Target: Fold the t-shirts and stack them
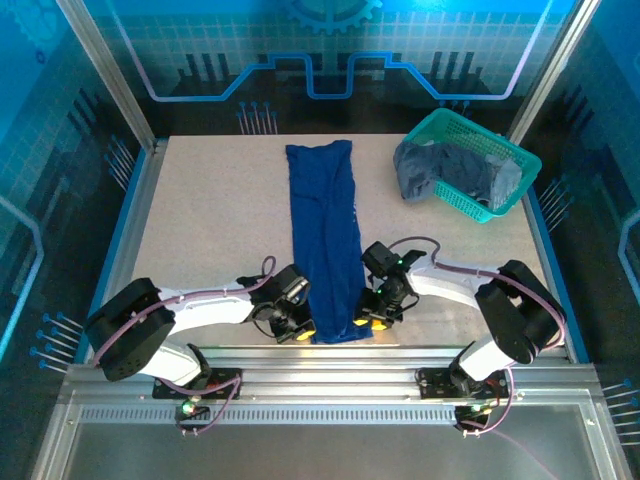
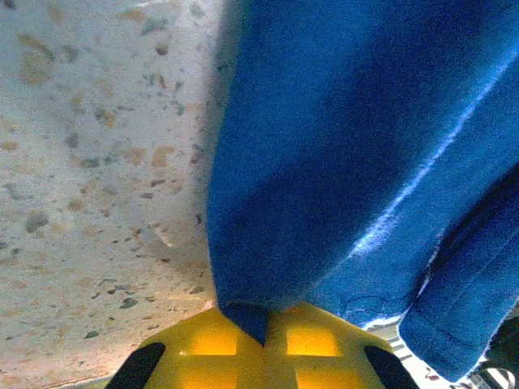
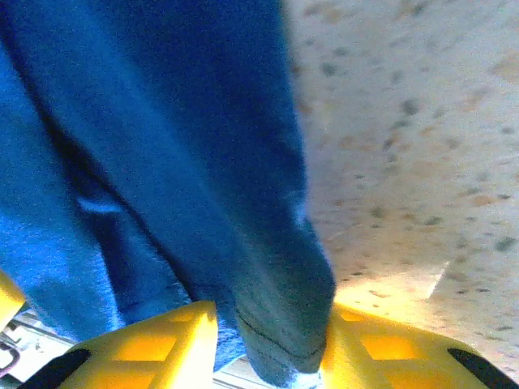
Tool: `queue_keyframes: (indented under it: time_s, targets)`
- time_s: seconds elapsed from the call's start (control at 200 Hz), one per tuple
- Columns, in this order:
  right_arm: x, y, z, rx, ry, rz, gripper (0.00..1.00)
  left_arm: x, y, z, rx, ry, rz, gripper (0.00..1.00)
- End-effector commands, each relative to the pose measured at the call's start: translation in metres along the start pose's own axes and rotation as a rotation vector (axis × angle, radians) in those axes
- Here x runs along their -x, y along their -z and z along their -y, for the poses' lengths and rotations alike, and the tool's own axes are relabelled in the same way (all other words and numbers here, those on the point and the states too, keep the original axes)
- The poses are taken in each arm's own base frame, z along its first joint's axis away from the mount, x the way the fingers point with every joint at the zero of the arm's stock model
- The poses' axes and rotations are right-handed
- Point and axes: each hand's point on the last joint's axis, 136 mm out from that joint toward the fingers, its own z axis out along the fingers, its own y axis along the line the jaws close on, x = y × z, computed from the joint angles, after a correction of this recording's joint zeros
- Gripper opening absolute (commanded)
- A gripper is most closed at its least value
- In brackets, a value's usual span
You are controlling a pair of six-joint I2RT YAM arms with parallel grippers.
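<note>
A royal blue t-shirt [image 1: 324,235], folded into a long narrow strip, runs from the far middle of the table to its near edge. My left gripper [image 1: 298,328] is at the strip's near left corner. In the left wrist view the left gripper [image 2: 263,324] is shut, with a point of the blue t-shirt [image 2: 340,146] pinched between its yellow fingers [image 2: 203,344]. My right gripper [image 1: 372,320] is at the near right corner. In the right wrist view the right gripper [image 3: 276,340] is part open around a thick fold of the blue t-shirt [image 3: 162,146]. Duller grey-blue t-shirts [image 1: 440,170] lie heaped in the basket.
A teal mesh basket [image 1: 500,195] stands tilted at the back right corner, cloth spilling over its left rim. The speckled table [image 1: 210,220] lies bare on both sides of the strip. A metal rail [image 1: 320,372] runs along the near edge just behind both grippers.
</note>
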Motion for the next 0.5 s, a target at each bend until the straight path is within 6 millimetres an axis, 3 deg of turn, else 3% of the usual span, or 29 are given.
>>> queue_keyframes:
  time_s: [0.0, 0.185, 0.305, 0.385, 0.495]
  targets:
    - [-0.004, 0.0, -0.012, 0.022, 0.0, -0.009, 0.39, 0.0, 0.006, 0.007, -0.02, -0.028, 0.018, 0.0]
    - [-0.002, -0.009, 0.005, -0.061, 0.0, -0.012, 0.35, -0.002, 0.015, 0.006, -0.023, -0.037, 0.027, 0.0]
    - [-0.002, -0.01, 0.009, -0.073, -0.005, -0.004, 0.12, -0.004, 0.019, 0.006, -0.032, -0.036, 0.03, 0.0]
    - [0.001, 0.0, 0.006, -0.067, 0.002, 0.04, 0.0, -0.004, 0.024, 0.008, -0.045, -0.043, 0.041, 0.0]
    - [0.008, 0.026, -0.002, -0.046, 0.011, 0.115, 0.0, 0.0, 0.041, 0.02, -0.08, -0.058, 0.091, 0.0]
